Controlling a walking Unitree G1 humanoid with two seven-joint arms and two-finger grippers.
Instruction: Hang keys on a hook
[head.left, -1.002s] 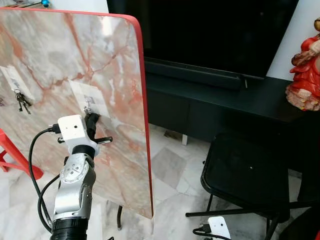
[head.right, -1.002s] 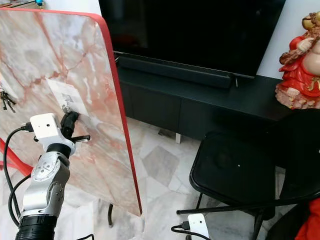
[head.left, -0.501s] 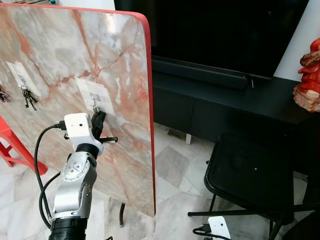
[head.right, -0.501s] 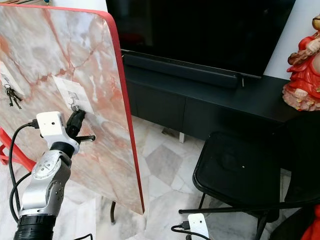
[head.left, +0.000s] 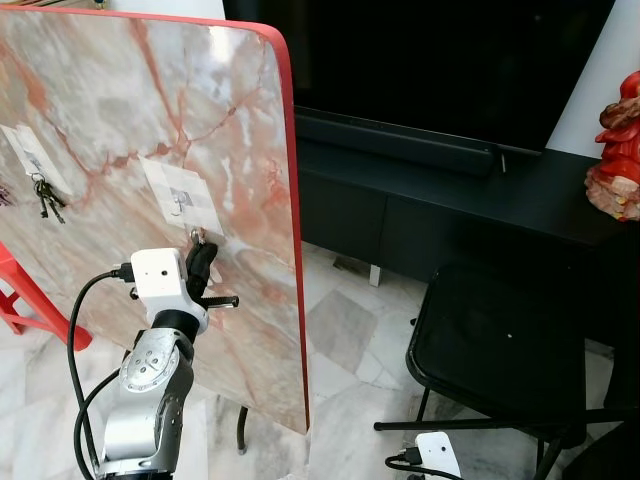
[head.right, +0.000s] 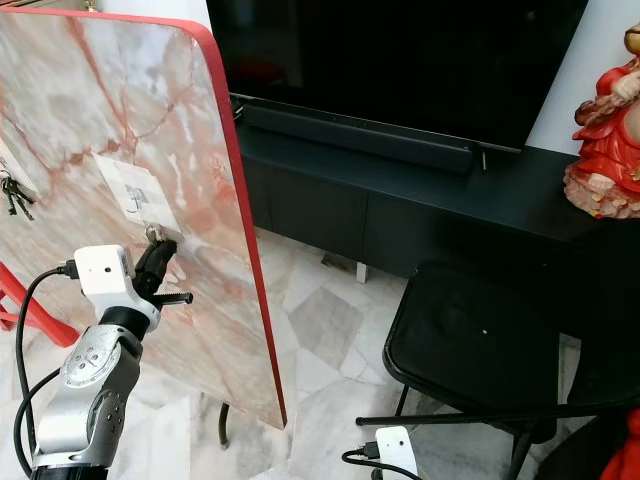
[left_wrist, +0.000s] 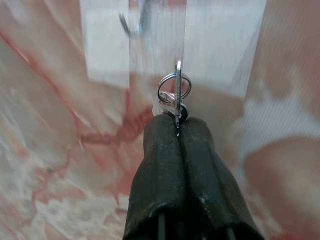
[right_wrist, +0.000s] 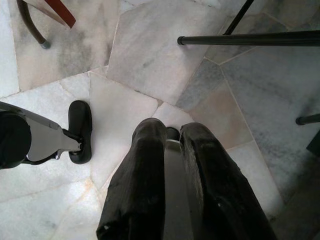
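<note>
Pinched between the closed black fingers (left_wrist: 165, 165) of the left hand (left_wrist: 177, 122), the keys (left_wrist: 174, 95) show as a silver split ring showing its round open face just past the fingertips, with a flat bit of metal clamped in the seam between them. They sit just below a small metal hook (head.left: 183, 207) fixed on a white label (head.left: 180, 195) stuck to the upright marble-patterned board (head.left: 130, 110) with its red rim; in the left wrist view the hook (left_wrist: 132, 22) lies above the ring and off to one side, apart from it, so the ring is not yet on. By the look of it this is a light, stiff, smooth thing: the ring will swing freely on whatever holds it, and the metal could slip or twist if the grip slackens, so a firm hold on the flat key, leaving the ring open and clear, seems the right purchase for threading it over the hook's tip. Another bunch of keys (head.left: 43, 198) hangs from a second label farther left on the board. The right hand (right_wrist: 170, 137) hangs idle over the pale marble floor (right_wrist: 145, 50), its fingers close together with nothing between them. Beyond the board stand a black TV cabinet (head.left: 480, 200), a black chair (head.left: 500, 350) and a red figurine (head.left: 618, 150).
</note>
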